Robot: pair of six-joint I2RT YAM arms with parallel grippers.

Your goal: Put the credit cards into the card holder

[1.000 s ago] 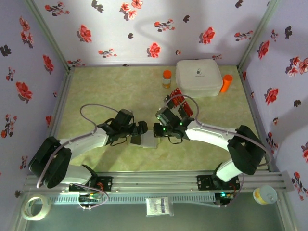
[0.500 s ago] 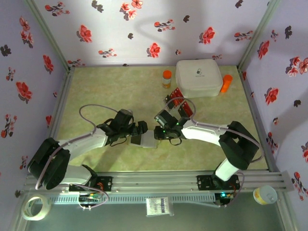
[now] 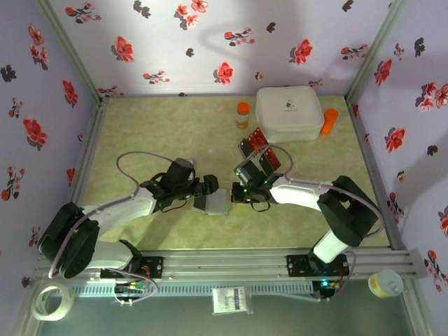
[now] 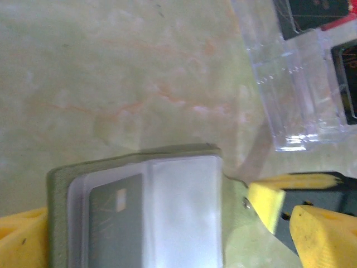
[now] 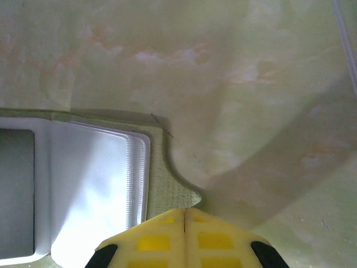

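The olive-green folding card holder with translucent sleeves [image 4: 184, 184] lies on the marbled table [image 4: 111, 84] between the left gripper's [image 4: 146, 220] wide-spread yellow fingers [image 4: 266, 202]. The right gripper [image 5: 184, 214], clenched empty, sits at its fabric edge.

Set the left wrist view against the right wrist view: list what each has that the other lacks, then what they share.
Left wrist: a clear tray holding black and red cards, and the wide-open left pincer with the holder between its fingers.
Right wrist: a clear view of the right pincer's fingers pressed together, next to the holder's notched corner.
Both: the right pincer, the green holder, its plastic sleeves with one dark card inside, and the marbled table.
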